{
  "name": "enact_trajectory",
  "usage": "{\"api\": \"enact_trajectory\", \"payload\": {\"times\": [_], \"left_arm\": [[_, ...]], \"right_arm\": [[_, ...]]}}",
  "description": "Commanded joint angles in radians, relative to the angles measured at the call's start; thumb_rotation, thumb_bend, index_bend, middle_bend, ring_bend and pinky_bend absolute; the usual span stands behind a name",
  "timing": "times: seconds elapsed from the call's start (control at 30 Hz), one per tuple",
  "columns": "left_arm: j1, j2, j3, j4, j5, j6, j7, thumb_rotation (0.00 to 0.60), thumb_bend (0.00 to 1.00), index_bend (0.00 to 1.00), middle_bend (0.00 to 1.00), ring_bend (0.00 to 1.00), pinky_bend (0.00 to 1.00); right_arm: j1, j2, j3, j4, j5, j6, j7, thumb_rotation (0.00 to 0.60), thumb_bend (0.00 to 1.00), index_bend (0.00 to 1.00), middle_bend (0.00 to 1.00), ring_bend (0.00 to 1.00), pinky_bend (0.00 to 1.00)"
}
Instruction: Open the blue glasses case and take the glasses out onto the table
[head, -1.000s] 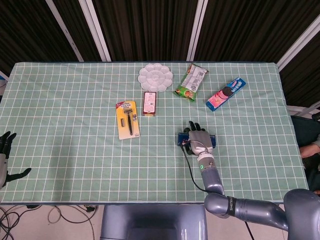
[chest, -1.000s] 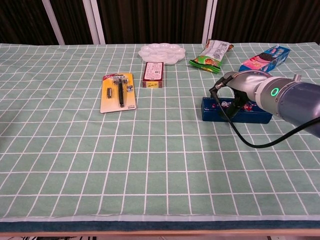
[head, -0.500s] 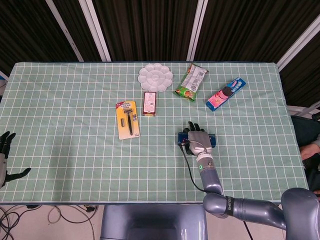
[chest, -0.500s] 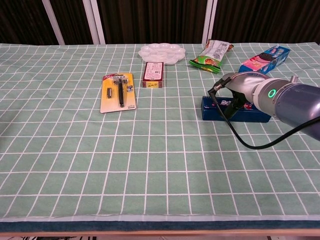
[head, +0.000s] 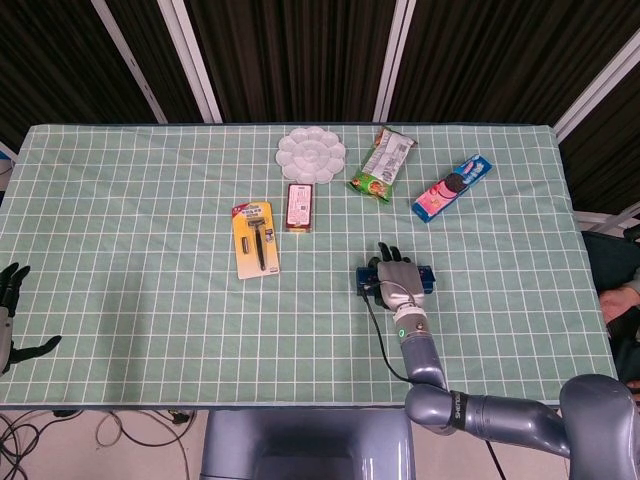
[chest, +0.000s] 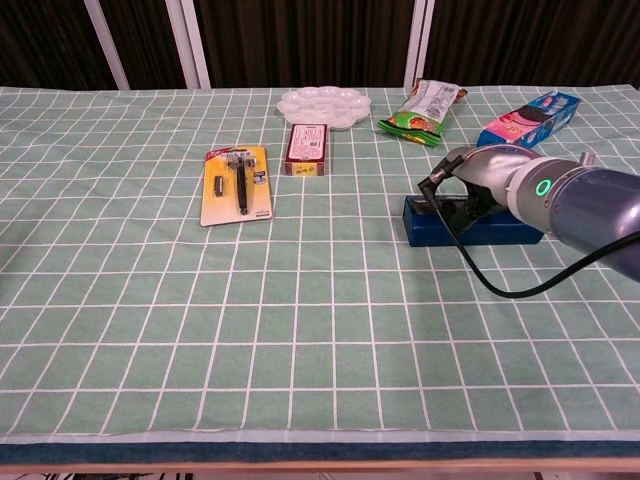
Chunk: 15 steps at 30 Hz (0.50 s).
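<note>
The right hand (head: 394, 277) lay fingers spread toward twelve o'clock on the blue glasses case (chest: 430, 227), apparently opened, glasses unseen.

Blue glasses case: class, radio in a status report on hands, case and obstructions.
Right hand resting on the blue rectangular glasses case, grip unclear. Left hand open at table edge. Lid apparently open, glasses unseen. Nothing obstructing.

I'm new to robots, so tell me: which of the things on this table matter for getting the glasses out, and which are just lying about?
Part of the job:
blue glasses case
right hand, resting on the case

Just lying about:
white palette
green snack bag
cookie pack
red box
razor pack
left hand, at the table edge
</note>
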<state>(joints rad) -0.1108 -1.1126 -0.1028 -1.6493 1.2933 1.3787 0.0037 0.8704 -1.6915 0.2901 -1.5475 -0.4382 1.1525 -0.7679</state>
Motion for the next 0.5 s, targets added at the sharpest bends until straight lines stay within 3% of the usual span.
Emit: {"api": "enact_trajectory", "payload": {"times": [0.03,0.33,0.5], "left_arm": [[0.0,0.001,0.0,-0.001,0.0,0.0,-0.001,0.6,0.04,0.0,0.0,0.0,0.0],[0.001,0.002,0.0,-0.003,-0.002,-0.001,-0.003,0.6,0.04,0.0,0.0,0.0,0.0],[0.001,0.002,0.0,-0.004,-0.002,0.0,-0.003,0.6,0.04,0.0,0.0,0.0,0.0]], "right_arm": [[0.004,0.001,0.001,0.015,0.005,-0.005,-0.003,0.6,0.77,0.28,0.0,0.0,0.21],[0.025,0.002,0.014,0.076,0.019,-0.022,-0.018,0.6,0.63,0.24,0.0,0.0,0.21],[0.065,-0.016,0.034,0.152,0.026,-0.037,-0.05,0.6,0.5,0.22,0.0,0.0,0.21]]}}
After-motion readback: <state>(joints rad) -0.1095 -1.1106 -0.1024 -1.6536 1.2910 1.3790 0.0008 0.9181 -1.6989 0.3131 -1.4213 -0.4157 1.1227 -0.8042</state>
